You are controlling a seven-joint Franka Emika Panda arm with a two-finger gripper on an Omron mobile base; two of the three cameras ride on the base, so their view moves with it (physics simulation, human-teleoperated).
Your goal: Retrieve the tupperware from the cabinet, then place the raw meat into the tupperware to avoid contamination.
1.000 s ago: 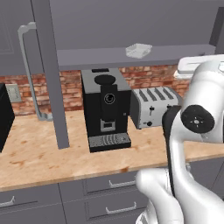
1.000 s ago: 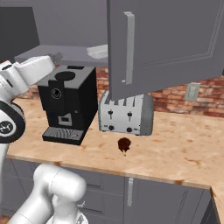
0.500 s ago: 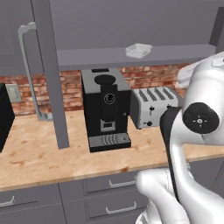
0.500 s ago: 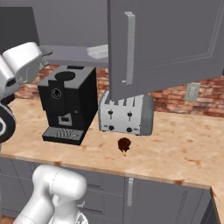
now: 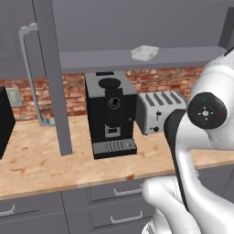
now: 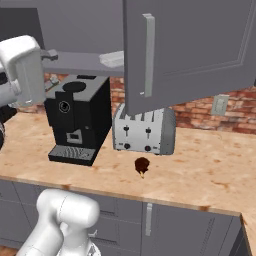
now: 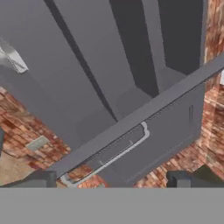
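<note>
Left base view: from behind the arm's left, facing forward and down over the counter (image 5: pixel 41 169); near
Right base view: from behind-right; shares coffee machine (image 5: pixel 111 114), toaster (image 6: pixel 144 131) (opposite sides)
Hand view: tilted, close on the cabinet (image 7: pixel 109 65)

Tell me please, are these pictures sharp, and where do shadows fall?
Left base view: crisp, even light, no visible shadow under the coffee machine. Right base view: sharp, small dark shadow beneath the raw meat. Hand view: softer and rolled, so the cabinet door edge runs diagonally; no glare.
</note>
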